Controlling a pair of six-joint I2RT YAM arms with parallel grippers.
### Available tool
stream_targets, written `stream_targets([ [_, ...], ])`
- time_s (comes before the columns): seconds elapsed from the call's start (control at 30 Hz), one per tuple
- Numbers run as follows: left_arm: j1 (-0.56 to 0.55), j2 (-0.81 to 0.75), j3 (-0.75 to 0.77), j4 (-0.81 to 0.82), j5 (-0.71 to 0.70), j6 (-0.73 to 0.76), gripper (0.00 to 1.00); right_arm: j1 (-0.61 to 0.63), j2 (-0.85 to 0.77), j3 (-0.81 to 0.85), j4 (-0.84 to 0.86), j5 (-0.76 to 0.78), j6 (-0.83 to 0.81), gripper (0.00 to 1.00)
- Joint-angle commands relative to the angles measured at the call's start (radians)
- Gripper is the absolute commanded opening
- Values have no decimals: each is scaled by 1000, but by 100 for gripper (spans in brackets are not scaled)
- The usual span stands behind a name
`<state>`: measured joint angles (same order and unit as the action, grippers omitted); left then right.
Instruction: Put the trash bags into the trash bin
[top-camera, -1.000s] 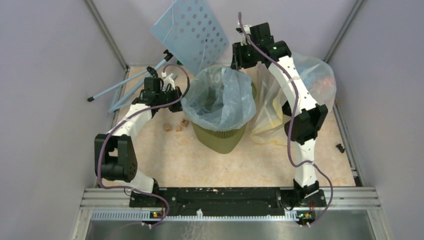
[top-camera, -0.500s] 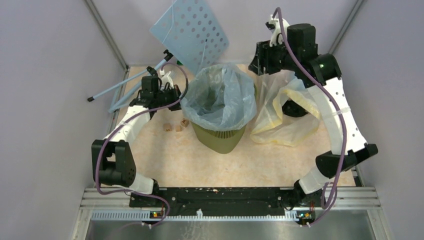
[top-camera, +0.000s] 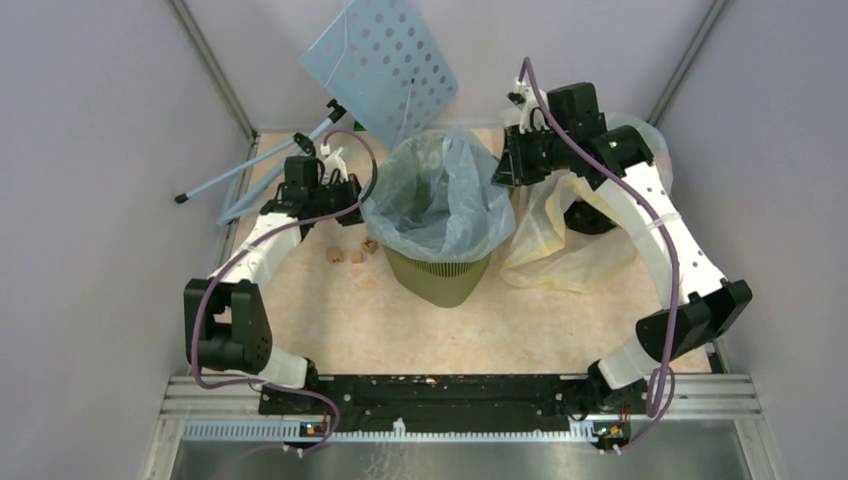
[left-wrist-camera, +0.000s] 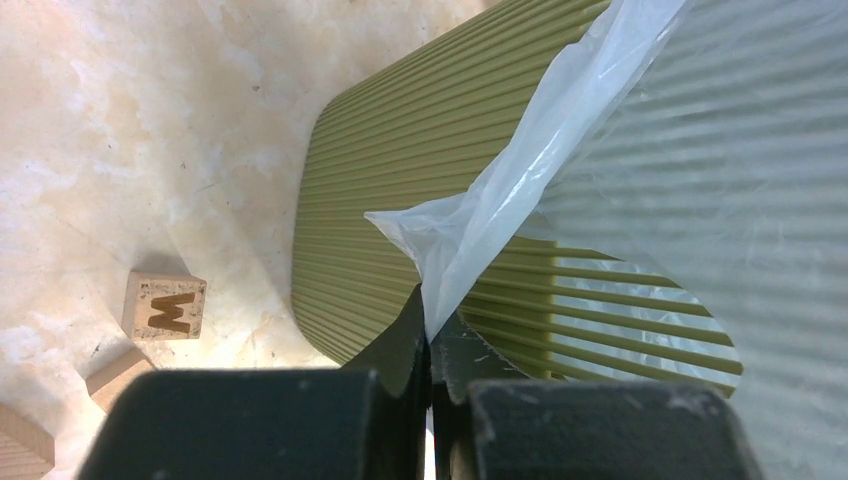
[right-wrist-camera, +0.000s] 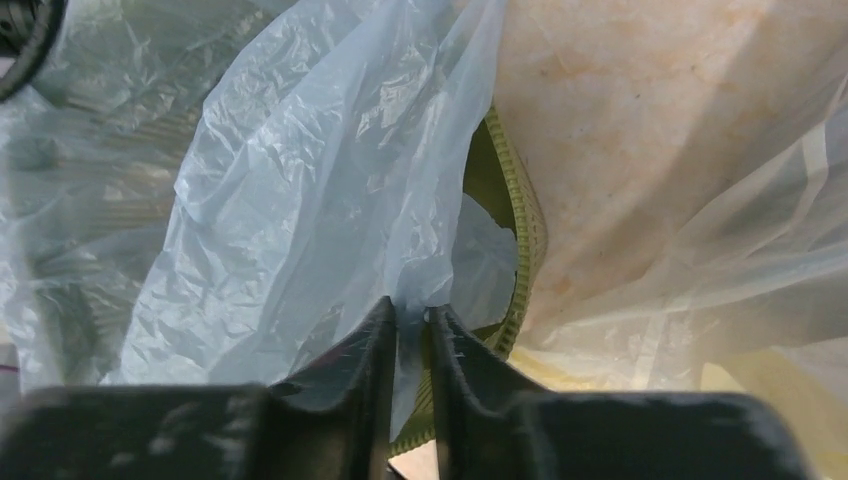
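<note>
Trash bag (top-camera: 440, 200), thin and pale blue-grey, lines the olive-green trash bin (top-camera: 437, 275), which stands on the counter (top-camera: 400, 320) about midway between my two arms. The bag's crinkled mouth is spread over the bin's rim and its film hangs partway down the outside of the ribbed walls. My left gripper (left-wrist-camera: 430, 335) sits at the left side of the bin, its jaws closed tight on a pointed corner of the bag that is pulled out from the bin wall. My right gripper (right-wrist-camera: 410, 315) is at the far right of the rim. Its jaws stand only a slim gap apart with a fold of the bag's film between them, and I cannot tell whether they pinch it. Just left of the bin, near my left gripper, lies a wooden block (left-wrist-camera: 165, 305) marked W. A bigger yellowish bag (top-camera: 570, 250) slumps to the right of the bin, and a light-blue perforated panel (top-camera: 385, 65) leans at the far side.
</note>
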<state>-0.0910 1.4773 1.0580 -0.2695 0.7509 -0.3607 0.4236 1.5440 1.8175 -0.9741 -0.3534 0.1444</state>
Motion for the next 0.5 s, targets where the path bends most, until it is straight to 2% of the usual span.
stream_targets([
  [0.0, 7, -38, -12, 31, 4, 12, 0, 10, -68, -2, 35, -14, 23, 9],
  [0.1, 7, -42, -12, 23, -4, 15, 0, 9, -94, 1, 34, 40, 31, 0],
  [0.27, 7, -41, -19, 19, -10, 19, 0, -14, -138, 2, 22, 84, 34, 0],
  [0.47, 7, -27, -44, 34, -9, 20, 0, -52, -219, -132, 61, 121, 37, 0],
])
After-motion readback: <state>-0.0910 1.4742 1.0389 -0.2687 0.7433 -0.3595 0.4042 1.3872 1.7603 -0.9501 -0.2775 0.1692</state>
